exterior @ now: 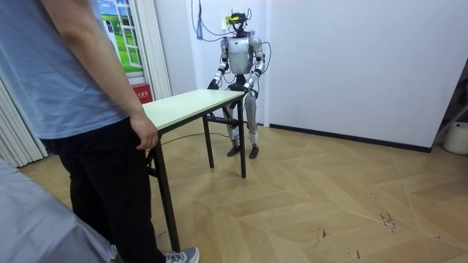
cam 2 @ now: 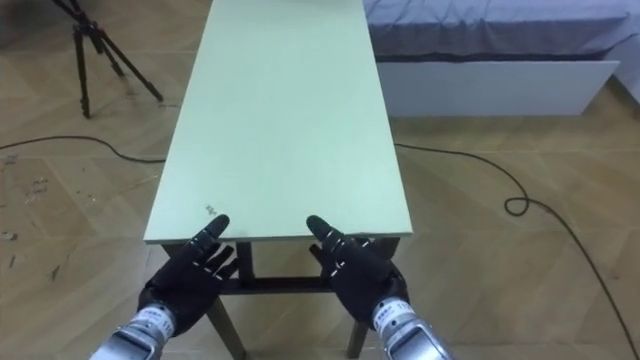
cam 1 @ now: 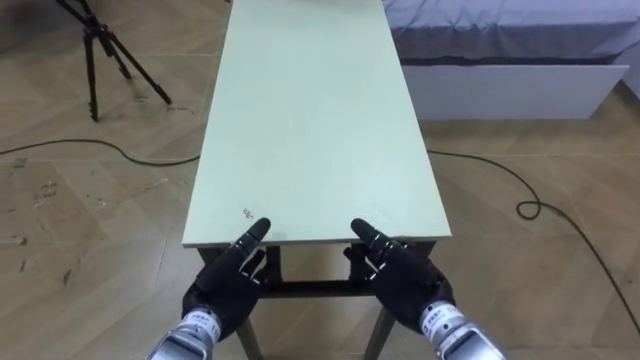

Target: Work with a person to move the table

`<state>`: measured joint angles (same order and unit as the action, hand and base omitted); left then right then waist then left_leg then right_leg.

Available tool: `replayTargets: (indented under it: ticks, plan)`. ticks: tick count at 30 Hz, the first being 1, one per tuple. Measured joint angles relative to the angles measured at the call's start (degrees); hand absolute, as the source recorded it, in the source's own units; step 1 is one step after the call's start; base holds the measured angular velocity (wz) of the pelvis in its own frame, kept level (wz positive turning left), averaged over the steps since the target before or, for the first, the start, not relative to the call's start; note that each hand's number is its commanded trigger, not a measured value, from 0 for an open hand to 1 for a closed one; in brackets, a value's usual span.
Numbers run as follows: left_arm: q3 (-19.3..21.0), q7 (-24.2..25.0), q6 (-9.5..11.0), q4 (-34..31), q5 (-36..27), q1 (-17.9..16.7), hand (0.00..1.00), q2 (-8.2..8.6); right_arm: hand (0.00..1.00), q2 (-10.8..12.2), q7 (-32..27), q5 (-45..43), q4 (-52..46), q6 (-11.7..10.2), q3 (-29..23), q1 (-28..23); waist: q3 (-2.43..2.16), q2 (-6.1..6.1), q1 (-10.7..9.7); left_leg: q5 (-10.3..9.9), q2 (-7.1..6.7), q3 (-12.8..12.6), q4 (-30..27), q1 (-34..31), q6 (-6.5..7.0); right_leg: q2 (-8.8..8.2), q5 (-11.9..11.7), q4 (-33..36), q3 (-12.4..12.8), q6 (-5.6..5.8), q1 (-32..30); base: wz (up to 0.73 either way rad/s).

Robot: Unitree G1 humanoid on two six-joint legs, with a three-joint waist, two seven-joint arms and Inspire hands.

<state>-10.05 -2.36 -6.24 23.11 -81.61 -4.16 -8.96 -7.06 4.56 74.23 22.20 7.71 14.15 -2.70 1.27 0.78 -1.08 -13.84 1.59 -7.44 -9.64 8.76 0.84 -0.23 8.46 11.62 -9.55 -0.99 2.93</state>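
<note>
Open floor (cam 1: 100, 250) round table (cam 1: 310, 120), left hand (cam 1: 225, 285), right hand (cam 1: 405, 280) at its near edge — grip unclear.

Cannot see the far end of the table (cam 1: 310, 110), cut off at 12 o'clock. Cannot tell how left hand (cam 1: 225, 285) and right hand (cam 1: 405, 280) sit under its near edge (6 o'clock). Cannot see the person (exterior: 73, 88) above the shoulders.

Nothing you can read here — the tiny mark (cam 1: 247, 212) on the table (cam 1: 310, 120), just beyond the left hand (cam 1: 225, 285), is illegible.
</note>
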Motion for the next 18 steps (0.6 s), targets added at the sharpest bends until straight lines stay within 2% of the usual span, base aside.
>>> replayTargets:
  ticks: [3,10,12,18]
  plan:
    - [0.80,-0.99,-0.05,1.70,-0.06,1.10,0.00,0.87,0.00,-0.14,-1.54,0.24,0.93,-0.10,-0.48,1.35,0.01,-0.01,-0.04,0.00,-0.01,0.00,-0.10,0.02,0.00,0.08,-0.03,0.03,0.10,-0.05,-0.01,0.00]
    - [1.38,-1.64,-1.01,3.06,-0.05,1.96,0.00,1.03,0.00,-0.04,-2.81,0.26,0.91,-0.05,-0.75,1.93,0.01,-0.02,0.03,0.00,-0.01,-0.02,-0.16,0.00,0.00,0.24,-0.06,0.03,0.12,-0.11,-0.07,0.00]
    - [2.12,-1.74,-1.48,3.58,-0.06,2.24,0.00,1.52,0.00,0.08,-3.31,0.56,0.93,-0.04,-0.77,2.16,0.01,-0.02,-0.02,0.00,-0.05,-0.01,-0.19,-0.03,0.00,0.26,-0.06,0.02,0.08,-0.11,-0.07,0.00]
    - [3.01,-2.55,-2.25,3.74,-3.77,3.61,0.00,1.62,0.00,0.81,-3.42,8.46,0.95,-0.04,-1.71,2.52,-0.04,0.13,-0.14,0.00,-0.11,-0.06,-0.70,-1.32,0.00,0.26,-0.15,0.14,0.55,-0.21,-1.22,0.00]
